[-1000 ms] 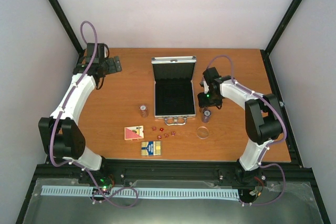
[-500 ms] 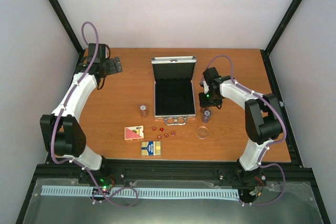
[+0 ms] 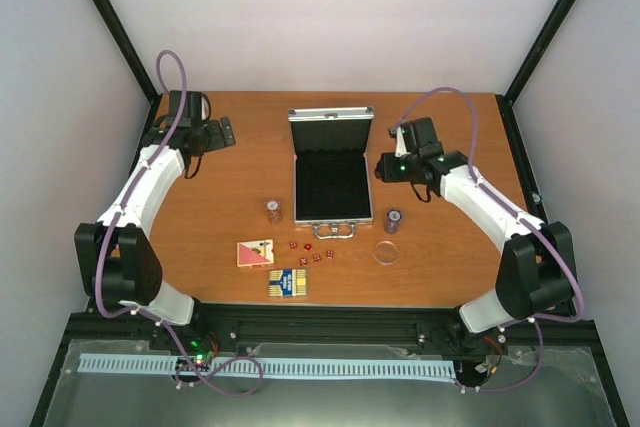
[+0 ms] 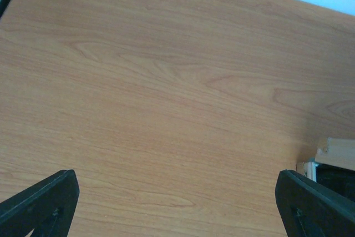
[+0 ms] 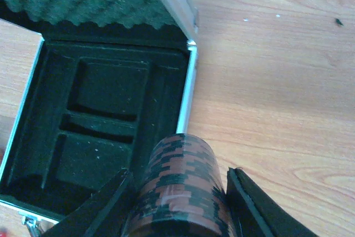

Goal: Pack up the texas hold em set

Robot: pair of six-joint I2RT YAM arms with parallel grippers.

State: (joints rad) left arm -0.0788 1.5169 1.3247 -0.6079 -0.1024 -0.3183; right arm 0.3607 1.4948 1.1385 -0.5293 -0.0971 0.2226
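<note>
Clamping with the right gripper (image 5: 178,206) on a held chip roll (image 5: 177,176), brown and black, lying sideways between the fingers, above the table (image 3: 450,267) just right of the open case (image 3: 331,185). Spread wide over bare wood at the far left: left gripper (image 4: 177,201).

Mid-step, by the look of it: carrying chips to the black lining. Next calls for swinging left over the case, lining the roll up with a long slot, lowering, then releasing.

Not yet packed, in front of the case: pink card deck (image 3: 254,253), yellow card deck (image 3: 288,282), left chip stack (image 3: 272,209), right chip stack (image 3: 393,219), clear disc (image 3: 386,252), red dice (image 3: 312,252).
</note>
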